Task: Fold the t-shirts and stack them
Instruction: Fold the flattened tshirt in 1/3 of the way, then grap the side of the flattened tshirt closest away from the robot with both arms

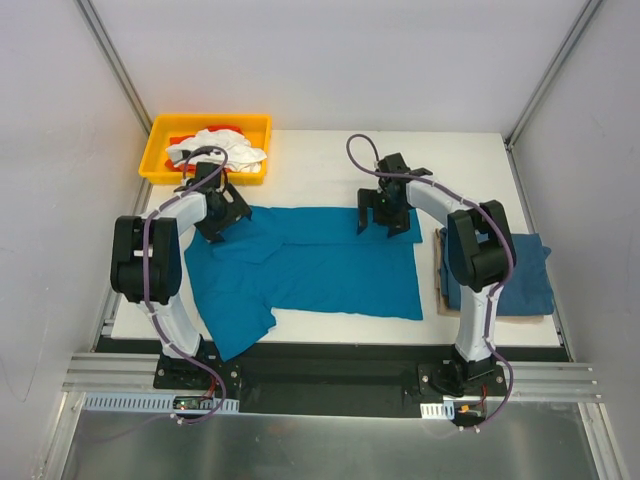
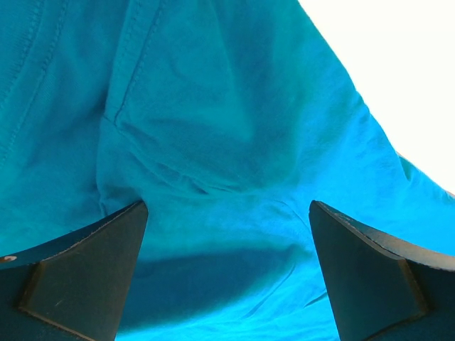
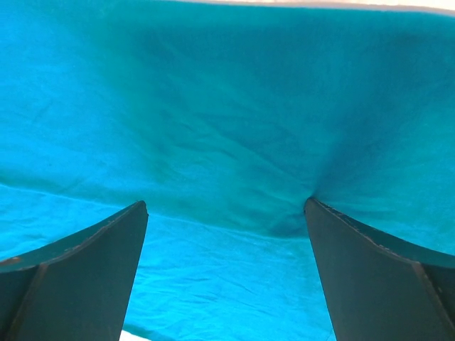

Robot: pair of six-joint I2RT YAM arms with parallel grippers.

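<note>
1. Nearest the arm bases, a strip of bare white table runs along the front edge. One sleeve of the spread t-shirt reaches just past that edge on the left.
2. The spread t-shirt lies flat across the middle of the table. It is plain teal with soft creases, its hem straight on the right and its sleeves rumpled on the left.
3. At the right edge, folded t-shirts of a darker, greyer blue sit on a brown board, close beside the right arm.
4. The left gripper is low over the shirt's far left part. Its jaws are spread wide and clamp nothing.
5. The right gripper is at the shirt's far edge, also spread wide. One finger dimples the cloth, but nothing is pinched.
6. Behind the shirt the table is bare in the middle and on the right.
7. In the far left corner a yellow bin holds white cloth and red cloth.
</note>
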